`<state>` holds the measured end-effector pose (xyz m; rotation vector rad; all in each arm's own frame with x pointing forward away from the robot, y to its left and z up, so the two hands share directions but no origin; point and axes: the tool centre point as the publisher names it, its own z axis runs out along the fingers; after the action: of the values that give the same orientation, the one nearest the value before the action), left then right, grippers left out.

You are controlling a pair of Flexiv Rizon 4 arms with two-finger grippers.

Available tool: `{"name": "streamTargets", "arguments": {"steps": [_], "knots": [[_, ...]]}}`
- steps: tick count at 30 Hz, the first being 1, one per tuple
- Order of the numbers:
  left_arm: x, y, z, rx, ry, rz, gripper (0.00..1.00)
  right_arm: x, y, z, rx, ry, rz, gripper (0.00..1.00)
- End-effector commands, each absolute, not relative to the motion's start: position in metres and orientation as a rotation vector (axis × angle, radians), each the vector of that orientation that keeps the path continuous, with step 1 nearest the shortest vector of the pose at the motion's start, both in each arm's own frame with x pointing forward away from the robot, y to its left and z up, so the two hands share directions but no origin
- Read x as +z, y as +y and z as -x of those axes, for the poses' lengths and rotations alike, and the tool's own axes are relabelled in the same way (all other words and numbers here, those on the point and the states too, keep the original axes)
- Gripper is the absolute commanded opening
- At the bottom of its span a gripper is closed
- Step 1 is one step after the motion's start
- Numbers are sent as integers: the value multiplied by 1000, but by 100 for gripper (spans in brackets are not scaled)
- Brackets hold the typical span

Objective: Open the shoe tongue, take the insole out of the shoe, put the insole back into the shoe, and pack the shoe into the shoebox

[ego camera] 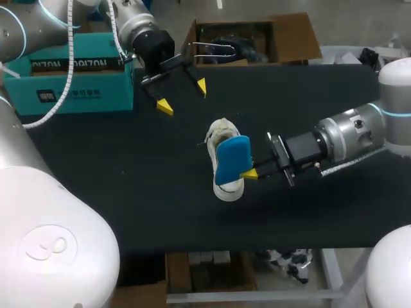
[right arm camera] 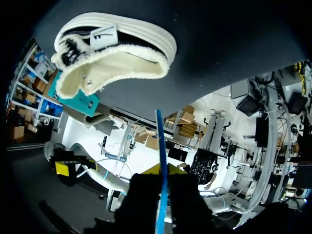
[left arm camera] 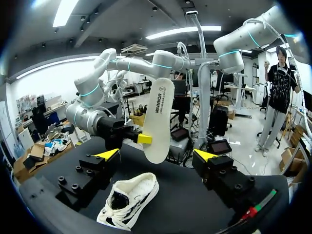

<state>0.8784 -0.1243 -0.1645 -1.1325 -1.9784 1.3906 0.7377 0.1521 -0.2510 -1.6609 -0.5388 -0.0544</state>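
The right gripper (ego camera: 252, 172) pinches the insole (ego camera: 231, 157) by its edge above the shoe (ego camera: 221, 133). The insole looks light and bendy, best held near the heel. Far left, the left gripper (ego camera: 183, 95) gapes empty.

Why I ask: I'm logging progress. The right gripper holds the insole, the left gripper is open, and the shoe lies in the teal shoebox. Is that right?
No. The shoe lies on the black table, not in the teal shoebox, as the head view shows. The rest holds: the right gripper holds the insole and the left gripper is open.
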Motion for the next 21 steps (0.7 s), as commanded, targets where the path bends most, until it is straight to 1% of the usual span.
{"name": "streamTargets", "arguments": {"steps": [1,21], "knots": [[-168,-125,-887,1219,-1818,1217,100,-250,153,-737,-40,-555,1671,0],[-177,-122,-887,1205,-1842,1184,100,-241,152,-729,4,-656,1634,0]]}}
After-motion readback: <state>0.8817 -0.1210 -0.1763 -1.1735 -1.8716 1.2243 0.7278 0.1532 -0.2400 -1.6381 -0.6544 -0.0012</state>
